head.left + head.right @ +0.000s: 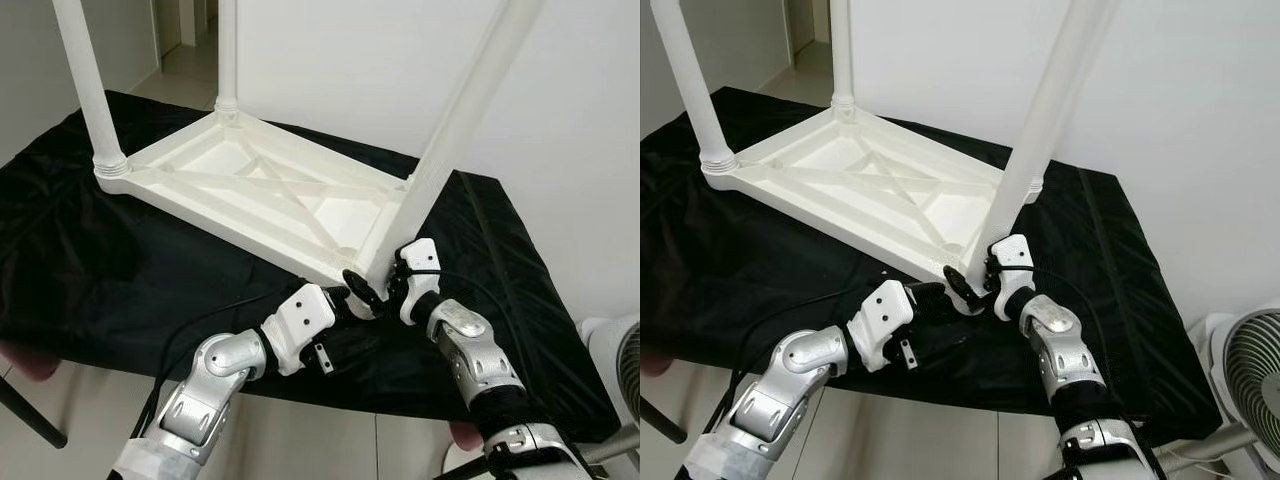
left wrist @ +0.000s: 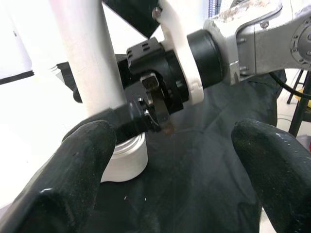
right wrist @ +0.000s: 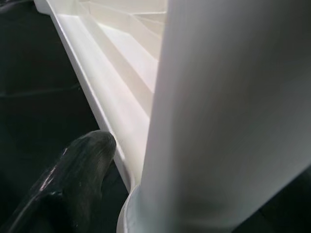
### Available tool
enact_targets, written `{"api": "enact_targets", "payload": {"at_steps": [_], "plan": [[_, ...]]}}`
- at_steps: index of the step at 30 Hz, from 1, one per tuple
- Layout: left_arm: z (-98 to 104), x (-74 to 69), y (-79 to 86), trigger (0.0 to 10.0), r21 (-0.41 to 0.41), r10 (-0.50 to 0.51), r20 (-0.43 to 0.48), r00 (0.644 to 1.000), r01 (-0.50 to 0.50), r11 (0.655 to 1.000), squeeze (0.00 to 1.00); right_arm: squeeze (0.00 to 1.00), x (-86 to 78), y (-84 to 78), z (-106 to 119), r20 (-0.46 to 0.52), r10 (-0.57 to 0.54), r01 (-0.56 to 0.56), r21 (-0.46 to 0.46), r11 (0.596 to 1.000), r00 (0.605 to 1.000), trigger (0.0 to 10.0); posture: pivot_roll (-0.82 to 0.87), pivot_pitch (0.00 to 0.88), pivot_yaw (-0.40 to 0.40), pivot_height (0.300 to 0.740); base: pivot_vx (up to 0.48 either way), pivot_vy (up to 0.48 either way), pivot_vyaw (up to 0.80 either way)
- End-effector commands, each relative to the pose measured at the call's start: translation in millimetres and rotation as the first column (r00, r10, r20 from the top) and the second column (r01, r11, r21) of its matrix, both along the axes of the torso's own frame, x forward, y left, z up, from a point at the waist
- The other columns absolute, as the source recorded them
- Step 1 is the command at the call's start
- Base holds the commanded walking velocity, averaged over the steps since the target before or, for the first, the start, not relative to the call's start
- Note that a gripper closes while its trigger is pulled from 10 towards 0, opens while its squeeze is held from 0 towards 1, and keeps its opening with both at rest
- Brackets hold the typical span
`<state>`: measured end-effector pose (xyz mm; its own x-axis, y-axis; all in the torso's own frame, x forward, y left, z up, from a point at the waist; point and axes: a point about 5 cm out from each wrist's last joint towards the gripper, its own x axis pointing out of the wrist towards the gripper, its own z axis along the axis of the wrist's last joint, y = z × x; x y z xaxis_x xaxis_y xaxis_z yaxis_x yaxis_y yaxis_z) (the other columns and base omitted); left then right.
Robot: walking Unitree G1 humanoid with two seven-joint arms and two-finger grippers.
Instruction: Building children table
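White plastic is what the little table [image 1: 250, 190] is made of, and it lies upside down on a black cloth [image 1: 90, 260], with its legs sticking up. The step in hand looks like fitting the last leg [image 1: 455, 130] into the corner closest to the robot. The right gripper [image 1: 392, 285] is right at the bottom of this leg, and the leg sits just in front of its wrist camera, with one black finger [image 3: 73, 179] beside it. It seems to pinch the leg near the round collar [image 2: 127, 160], but I cannot tell for sure how tight its fingers are. The left gripper [image 1: 358, 293] is just beside the same corner, touching or nearly touching the right one. Its two fingers are spread wide apart, holding nothing, and the leg stands just past one fingertip [image 2: 82, 160]. The leg leans a little, so it may not be fully in. Next, I think the leg needs to be stood straight and pushed or turned down into its hole, while the table is kept from sliding.
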<state>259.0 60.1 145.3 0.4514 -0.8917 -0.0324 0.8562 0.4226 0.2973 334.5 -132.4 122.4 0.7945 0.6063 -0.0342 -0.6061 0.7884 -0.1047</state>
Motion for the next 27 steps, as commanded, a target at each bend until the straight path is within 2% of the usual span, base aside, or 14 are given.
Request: {"api": "enact_targets", "payload": {"at_steps": [1,2,3,14,15,16,19,20,21,23,26,27], "plan": [[2,1.1,-2.7,10.0,-0.01,0.024,0.01,1.0,-0.024,1.0,0.0,0.0,2.8,4.7,-2,-0.011,0.032,-0.032,-0.029,0.999,0.999,8.9,0.02,0.0,-0.158,0.74,0.0,0.0,0.0],[2,1.1,-2.7,10.0,-0.01,0.024,0.01,1.0,-0.024,1.0,0.0,0.0,2.8,4.7,-2,-0.011,0.032,-0.032,-0.029,0.999,0.999,8.9,0.02,0.0,-0.158,0.74,0.0,0.0,0.0],[3,1.4,-2.2,10.0,-0.012,0.029,0.01,1.0,-0.029,1.0,0.0,0.0,4.1,5.1,-3,-0.023,0.042,-0.043,-0.035,0.998,0.999,0.1,0.03,0.0,-0.164,0.74,0.0,0.0,0.0],[3,0.8,-0.6,10.0,-0.015,0.037,0.006,0.999,-0.037,0.999,0.0,0.0,7.5,-3.3,-7,-0.041,0.056,-0.057,-0.033,0.998,0.998,0.0,0.03,0.0,-0.155,0.74,0.0,0.0,0.0],[4,1.1,-1.0,10.0,-0.015,0.035,0.007,0.999,-0.035,0.999,0.0,0.0,9.9,-5.1,-5,-0.023,0.015,-0.016,-0.041,0.999,1.0,0.0,0.02,0.0,-0.155,0.74,0.0,0.0,0.0],[4,1.3,-1.3,10.0,-0.014,0.034,0.007,0.999,-0.034,0.999,0.0,0.0,11.9,-6.2,-4,-0.015,-0.016,0.016,-0.036,0.999,1.0,3.6,0.02,0.0,-0.154,0.74,0.0,0.0,0.0],[4,1.5,-1.4,10.0,-0.014,0.034,0.008,0.999,-0.034,0.999,0.0,0.0,13.3,-6.8,-3,-0.011,-0.037,0.037,-0.033,0.999,0.999,3.6,0.02,0.0,-0.154,0.74,0.0,0.0,0.0],[4,1.6,-1.3,10.0,-0.012,0.034,0.008,0.999,-0.034,0.999,0.0,0.0,15.4,-6.7,-1,-0.009,-0.076,0.075,-0.021,0.997,0.997,10.0,0.02,0.0,-0.152,0.74,0.0,0.0,0.0],[4,1.6,-1.3,10.0,-0.012,0.034,0.008,0.999,-0.034,0.999,0.0,0.0,15.4,-6.7,-1,-0.009,-0.076,0.075,-0.021,0.997,0.997,10.0,0.02,0.0,-0.152,0.74,0.0,0.0,0.0],[1,0.9,-0.3,10.0,0.006,0.032,0.006,0.999,-0.032,0.999,0.0,0.0,16.3,-1.0,1,-0.018,-0.157,0.157,0.006,0.988,0.987,10.0,0.02,0.0,-0.15,0.74,0.0,0.0,0.0],[1,0.7,0.0,10.0,0.009,0.032,0.004,0.999,-0.032,0.999,0.0,0.0,16.2,1.1,1,-0.023,-0.184,0.184,0.015,0.983,0.983,10.0,0.02,0.0,-0.15,0.74,0.0,0.0,0.0],[0,0.2,0.4,10.0,0.011,0.032,0.003,0.999,-0.032,0.999,0.0,0.0,13.4,6.5,1,-0.03,-0.206,0.207,0.03,0.978,0.978,10.0,0.02,0.0,-0.148,0.74,0.0,0.0,0.0]]}}
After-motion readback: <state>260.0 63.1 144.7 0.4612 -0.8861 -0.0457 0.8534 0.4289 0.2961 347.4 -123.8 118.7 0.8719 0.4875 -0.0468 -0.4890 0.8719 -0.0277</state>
